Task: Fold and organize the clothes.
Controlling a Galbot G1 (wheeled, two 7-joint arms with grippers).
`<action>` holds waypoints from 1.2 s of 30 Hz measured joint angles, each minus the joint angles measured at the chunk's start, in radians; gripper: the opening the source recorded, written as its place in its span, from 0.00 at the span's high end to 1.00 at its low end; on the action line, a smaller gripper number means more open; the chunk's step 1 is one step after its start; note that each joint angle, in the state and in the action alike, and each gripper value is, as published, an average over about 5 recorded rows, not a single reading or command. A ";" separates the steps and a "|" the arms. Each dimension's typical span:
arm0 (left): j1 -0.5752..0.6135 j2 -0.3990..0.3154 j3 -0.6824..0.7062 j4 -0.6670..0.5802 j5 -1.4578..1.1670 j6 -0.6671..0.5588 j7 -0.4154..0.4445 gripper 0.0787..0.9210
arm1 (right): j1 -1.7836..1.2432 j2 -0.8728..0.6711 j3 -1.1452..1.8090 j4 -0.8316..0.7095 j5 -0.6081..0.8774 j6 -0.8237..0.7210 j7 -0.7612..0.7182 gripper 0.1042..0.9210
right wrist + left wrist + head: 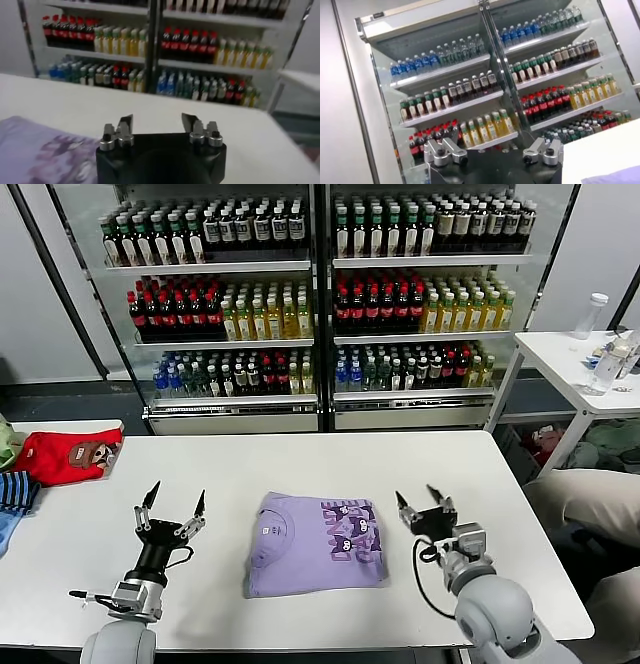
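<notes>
- Nearest the robot, its two arms reach out low over the front of the white table (pixel 300 454), one on each side of the shirt.
- The left gripper (pixel 174 503) stands above bare tabletop, near the shirt's left edge but apart from it, its two dark fingers spread wide and pointing up and away, with nothing between them.
- The right gripper (pixel 420 499) sits just beside the shirt's right edge, not touching it as far as I can see; its fingers are parted too, and empty. In the right wrist view the same gripper (pixel 157 125) shows a clear gap between its tips, with the purple cloth lying off to one side.
- Between the two lies the lavender T-shirt (pixel 316 542), folded into a flat, roughly square packet in the middle of the table towards the front, dark purple print facing up on its right half and the neck label on the left.
- Farther back at the table's left end lies a red garment (pixel 68 455) with a brown cartoon face, and beside it, at the very edge, a blue striped cloth (pixel 14 496).
- Beyond the table stands a glass-fronted drinks cooler (pixel 320 294), its shelves packed with bottles.
- Off to the right stands a small white side table (pixel 560 364) with a clear bottle (pixel 591 315) on it.
</notes>
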 measured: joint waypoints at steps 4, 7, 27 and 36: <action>-0.024 0.008 0.002 0.003 -0.020 0.033 0.007 0.12 | 0.031 0.005 0.010 -0.044 -0.056 0.047 -0.009 0.13; -0.041 0.018 0.004 0.007 -0.037 0.058 0.014 0.12 | 0.045 0.010 0.018 -0.068 -0.088 0.074 -0.014 0.12; -0.078 0.088 0.009 0.037 -0.108 0.105 0.031 0.12 | 0.060 0.057 0.036 -0.122 -0.208 0.148 -0.035 0.12; -0.074 0.105 0.005 0.040 -0.133 0.105 0.032 0.12 | 0.062 0.056 0.037 -0.121 -0.227 0.151 -0.033 0.12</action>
